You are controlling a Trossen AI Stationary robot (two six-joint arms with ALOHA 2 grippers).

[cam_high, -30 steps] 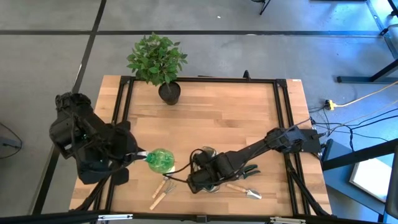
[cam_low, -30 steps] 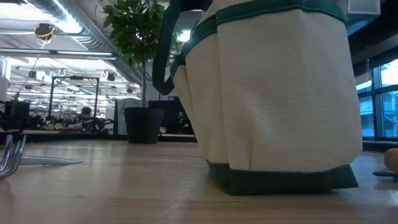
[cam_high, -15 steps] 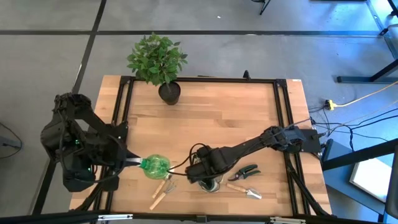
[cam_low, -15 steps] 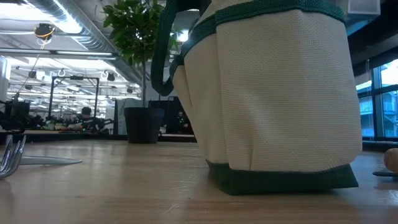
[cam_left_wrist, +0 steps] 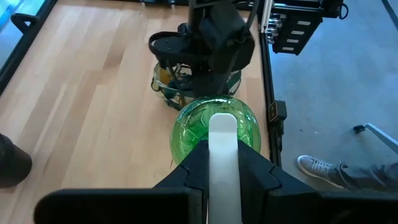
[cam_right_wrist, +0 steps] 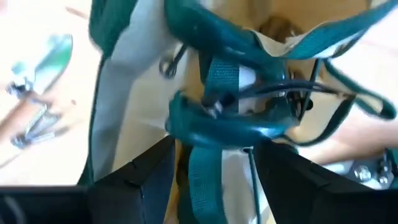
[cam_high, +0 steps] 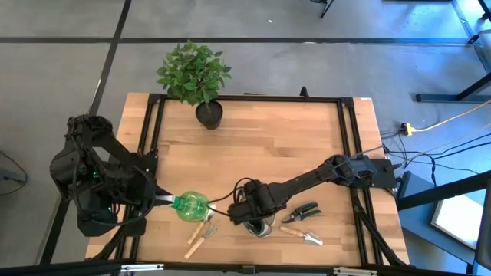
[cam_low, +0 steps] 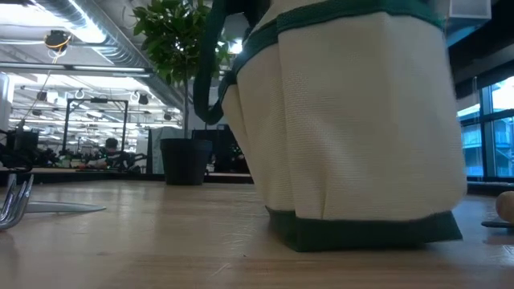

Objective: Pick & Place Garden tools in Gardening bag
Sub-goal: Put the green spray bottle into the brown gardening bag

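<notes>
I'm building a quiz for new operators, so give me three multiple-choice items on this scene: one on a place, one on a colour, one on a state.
1. Where does the potted plant stand?
A. far edge of the table
B. inside the gardening bag
C. on the floor

2. What colour is the spray bottle?
A. red
B. green
C. white

3. What is the left gripper doing?
A. hanging open
B. shut on the spray bottle
C. holding pruners

Answers: 1 A, its pot sits by the table's far rim; 2 B, its translucent body shows green; 3 B, its fingers flank the bottle's white top.
</notes>
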